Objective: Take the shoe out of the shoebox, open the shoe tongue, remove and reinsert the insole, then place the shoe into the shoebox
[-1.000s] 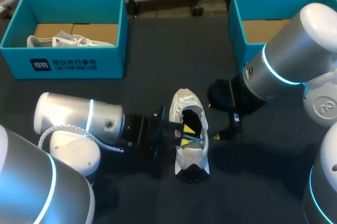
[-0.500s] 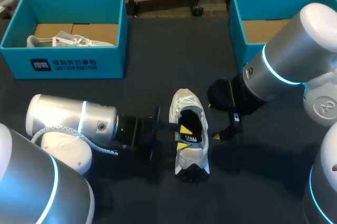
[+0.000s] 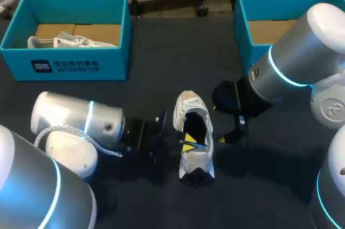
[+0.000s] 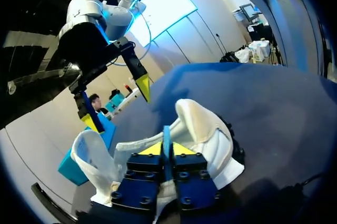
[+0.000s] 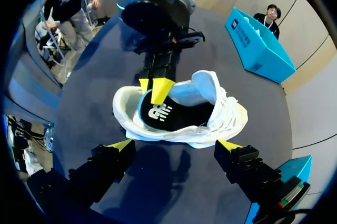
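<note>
A robotics lab: left arm [image 3: 75, 118] and right arm [image 3: 307, 46] over a dark table [image 3: 161, 51] bearing teal shoeboxes [image 3: 64, 64] [image 3: 242, 29].

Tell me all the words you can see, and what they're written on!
Front of the left shoebox: a black logo square, dark Chinese characters and "CAN'T STOP WON'T STOP".
Black insole in the shoe: a white logo mark, no clear words.
Nothing else on the table has readable writing.
</note>
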`<state>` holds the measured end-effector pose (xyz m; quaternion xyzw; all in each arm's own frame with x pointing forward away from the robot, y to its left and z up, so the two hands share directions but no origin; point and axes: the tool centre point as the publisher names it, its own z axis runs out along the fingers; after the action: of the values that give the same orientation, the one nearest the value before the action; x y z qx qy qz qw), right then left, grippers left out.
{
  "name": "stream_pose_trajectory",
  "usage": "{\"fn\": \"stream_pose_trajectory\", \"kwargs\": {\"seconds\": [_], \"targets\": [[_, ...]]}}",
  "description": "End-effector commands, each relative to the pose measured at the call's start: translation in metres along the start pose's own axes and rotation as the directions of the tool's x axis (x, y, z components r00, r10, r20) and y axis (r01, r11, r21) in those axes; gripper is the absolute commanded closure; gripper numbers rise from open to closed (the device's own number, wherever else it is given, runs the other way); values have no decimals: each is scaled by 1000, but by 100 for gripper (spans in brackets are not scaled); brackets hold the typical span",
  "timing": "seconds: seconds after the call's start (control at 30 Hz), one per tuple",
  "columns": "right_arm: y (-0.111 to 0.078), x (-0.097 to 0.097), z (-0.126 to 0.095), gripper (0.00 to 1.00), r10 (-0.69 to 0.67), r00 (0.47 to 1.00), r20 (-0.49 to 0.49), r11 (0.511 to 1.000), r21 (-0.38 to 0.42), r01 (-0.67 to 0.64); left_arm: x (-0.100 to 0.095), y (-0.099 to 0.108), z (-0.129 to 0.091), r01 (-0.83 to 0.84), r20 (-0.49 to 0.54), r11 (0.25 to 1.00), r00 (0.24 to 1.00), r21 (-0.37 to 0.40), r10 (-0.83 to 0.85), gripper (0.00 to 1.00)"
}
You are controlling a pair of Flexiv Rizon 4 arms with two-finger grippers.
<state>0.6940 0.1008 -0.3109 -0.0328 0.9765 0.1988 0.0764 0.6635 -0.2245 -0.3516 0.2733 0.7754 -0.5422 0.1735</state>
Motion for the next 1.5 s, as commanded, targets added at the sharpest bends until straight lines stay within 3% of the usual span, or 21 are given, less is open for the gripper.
{"fn": "stream_pose_trajectory", "kwargs": {"seconds": [0.03,0.47,0.57,0.67,0.7,0.73,0.77,0.8,0.93,1.0,1.27,1.5], "targets": [[0,1,0,0,1,1000,2,1000,2,-1,-2,-8,-7,-4,25,1000,1000,10,3,0],[0,1,0,0,1,1000,2,1000,2,-1,-25,-33,-33,-28,45,999,999,21,27,0],[0,1,0,0,1,1000,2,1000,2,-1,-27,-34,-40,-43,28,999,999,5,43,14],[0,1,0,0,1,1000,2,1000,2,-1,-28,-37,-48,-50,7,999,999,-3,50,18],[0,1,0,0,1,1000,2,1000,2,-1,-28,-39,-51,-56,-5,998,998,-3,56,25],[0,1,0,0,1,1000,2,1000,2,-1,-28,-40,-53,-65,-19,998,998,-7,65,44],[0,1,0,0,1,1000,2,1000,2,-1,-28,-42,-56,-70,-30,997,997,-11,70,54],[0,1,0,0,1,1000,2,1000,2,-1,-28,-43,-58,-76,-40,997,996,-12,76,56],[0,1,0,0,1,1000,2,1000,2,-1,-28,-45,-65,-90,-97,996,991,-23,88,89],[0,1,0,0,1,1000,2,1000,2,-1,-27,-47,-67,-100,-122,995,988,-23,97,100],[0,1,0,0,1,1000,2,1000,2,-1,-25,-52,-74,-111,-245,993,965,-45,96,100],[-7,-2,-14,0,17,1000,6,1000,8,-17,-25,-52,-74,-111,-245,993,965,-45,96,100]]}}
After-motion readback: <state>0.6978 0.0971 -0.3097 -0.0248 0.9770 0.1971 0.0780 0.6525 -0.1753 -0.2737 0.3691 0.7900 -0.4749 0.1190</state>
